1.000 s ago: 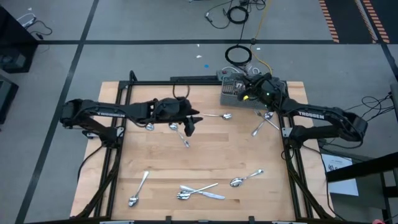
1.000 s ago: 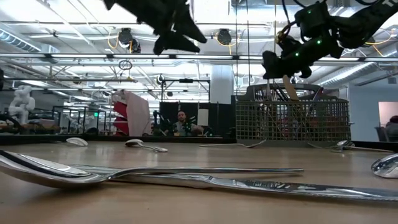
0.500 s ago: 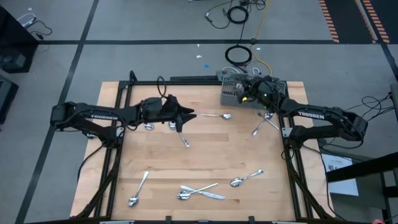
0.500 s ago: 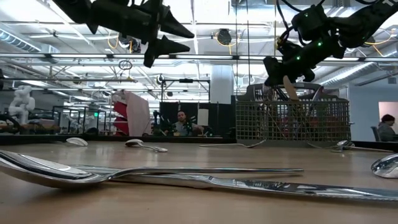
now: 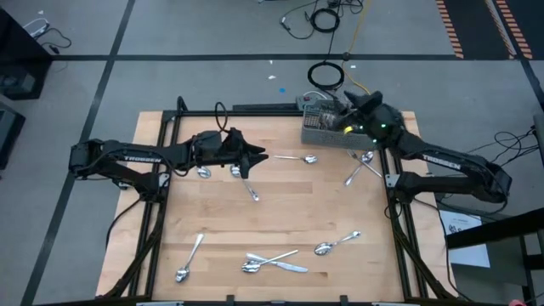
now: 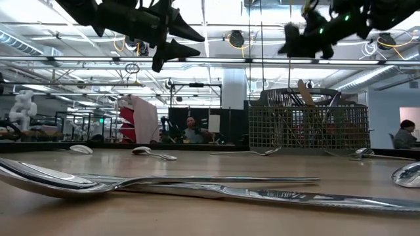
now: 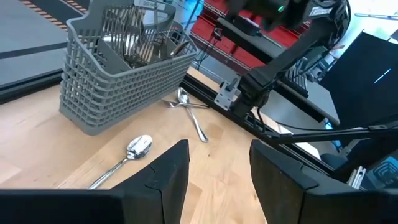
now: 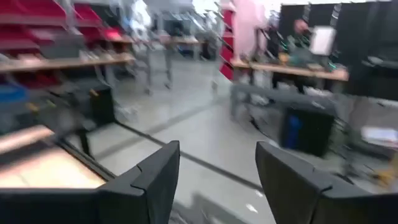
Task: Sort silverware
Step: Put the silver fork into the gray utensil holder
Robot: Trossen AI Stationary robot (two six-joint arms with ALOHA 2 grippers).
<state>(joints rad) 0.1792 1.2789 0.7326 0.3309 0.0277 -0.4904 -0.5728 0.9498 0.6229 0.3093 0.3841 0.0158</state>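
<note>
Silverware lies scattered on the wooden table: a spoon [image 5: 299,158] near mid-table, crossed pieces [image 5: 360,167] at the right, and several [image 5: 274,262] near the front edge. More pieces [image 7: 134,43] stand in the grey mesh basket [image 5: 323,126] at the far right. My left gripper [image 5: 262,156] hovers open above the table left of the spoon, pointing about level at the basket. My right gripper [image 5: 347,104] is open in the air above the basket [image 6: 308,128], with nothing between its fingers [image 8: 152,180].
Two more spoons [image 5: 202,172] lie under my left arm. The black table frame [image 5: 393,183] runs along the right edge beside the crossed pieces. Bare wood [image 5: 297,212] fills the middle of the table. People sit in the room beyond the table.
My right gripper has risen away from the basket, leaving a light-handled piece standing in it. My left gripper has drawn back toward the table's left edge and tipped up from slanting down to nearly level, then kept still.
</note>
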